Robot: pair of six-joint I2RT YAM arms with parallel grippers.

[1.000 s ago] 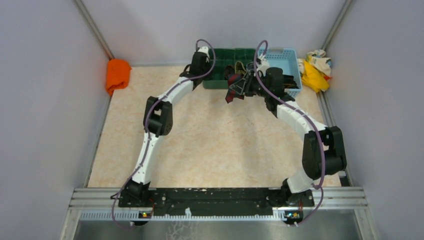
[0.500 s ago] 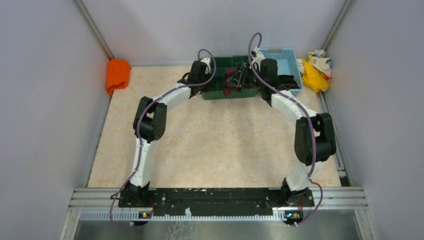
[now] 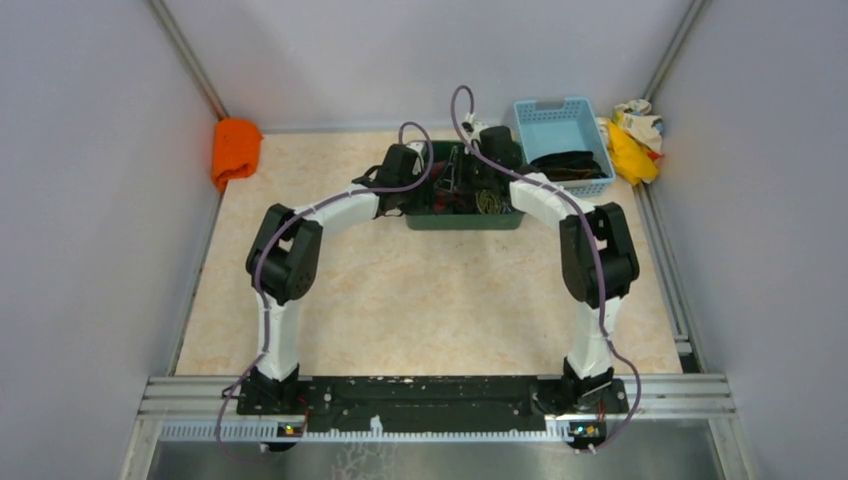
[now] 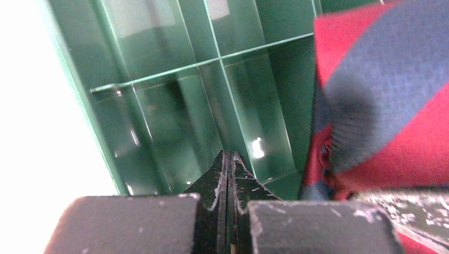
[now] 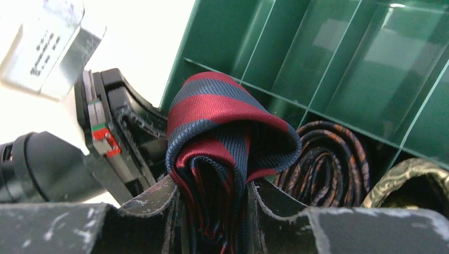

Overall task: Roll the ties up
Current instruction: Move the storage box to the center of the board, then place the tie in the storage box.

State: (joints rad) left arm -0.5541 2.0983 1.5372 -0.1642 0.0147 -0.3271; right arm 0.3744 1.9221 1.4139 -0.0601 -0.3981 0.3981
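clamping the rolled red-and-navy fabric tie [image 5: 222, 111] to stop it uncoiling, the right gripper [image 5: 214, 185] holds it over the green plastic divided tray [image 5: 339, 63] just beneath, the left gripper [image 4: 227, 159] alongside, closed on a thin wall of the tray.

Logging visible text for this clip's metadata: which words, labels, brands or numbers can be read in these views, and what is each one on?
No text here can be read.
White sticker on a pale part at the upper left of the right wrist view: dark print, too blurred to read.
Green divided tray, blue basket, red-and-navy tie: no text visible.
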